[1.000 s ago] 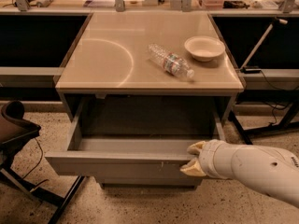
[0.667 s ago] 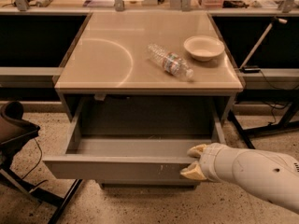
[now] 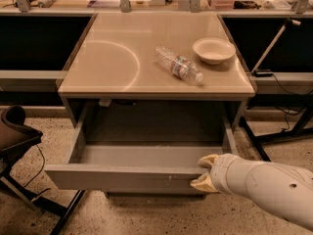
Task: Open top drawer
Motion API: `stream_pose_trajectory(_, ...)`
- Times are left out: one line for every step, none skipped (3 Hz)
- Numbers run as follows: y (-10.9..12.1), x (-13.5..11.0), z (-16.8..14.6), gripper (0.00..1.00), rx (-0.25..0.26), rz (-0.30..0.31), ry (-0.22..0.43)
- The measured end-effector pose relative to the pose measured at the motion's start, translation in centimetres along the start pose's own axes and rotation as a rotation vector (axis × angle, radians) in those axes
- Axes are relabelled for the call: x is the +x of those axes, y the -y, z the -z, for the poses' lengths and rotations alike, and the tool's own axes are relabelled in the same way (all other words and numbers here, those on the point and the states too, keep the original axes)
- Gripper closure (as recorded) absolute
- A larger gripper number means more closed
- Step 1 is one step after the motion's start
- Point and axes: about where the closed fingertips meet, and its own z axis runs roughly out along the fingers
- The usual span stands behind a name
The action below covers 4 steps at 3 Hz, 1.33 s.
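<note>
The top drawer [image 3: 122,177] is a wide grey drawer pulled far out from under the beige tabletop, its grey box interior [image 3: 146,154] open to view and empty. Whitish scratch marks show on its front right of centre. My gripper [image 3: 205,173] sits at the right end of the drawer front, one yellowish fingertip [image 3: 209,160] above the front's top edge and the other fingertip [image 3: 201,183] on its outer face, so it is shut on the drawer front. My white arm [image 3: 264,187] comes in from the lower right.
On the tabletop [image 3: 107,58] lie a clear plastic bottle [image 3: 178,65] on its side and a white bowl [image 3: 213,50]. A dark chair [image 3: 14,136] stands at the left. Black table legs and cables [image 3: 274,131] are at the right. Speckled floor lies below.
The drawer has slid further out toward the camera, with my gripper holding its right front edge and moving back with it.
</note>
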Motion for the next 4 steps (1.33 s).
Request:
stream_pose_trajectory(-0.6,0.36,0.64,1.0,0.006,0.021,0.009)
stream_pose_trajectory(-1.12,0.38,0.89,1.0,0.001,0.019,0.019)
stream_pose_trajectory(-1.11,0.34,0.94,1.0,0.001,0.019,0.02)
stream_pose_trajectory(-1.48,0.51,1.19,1.0,0.005,0.02,0.021)
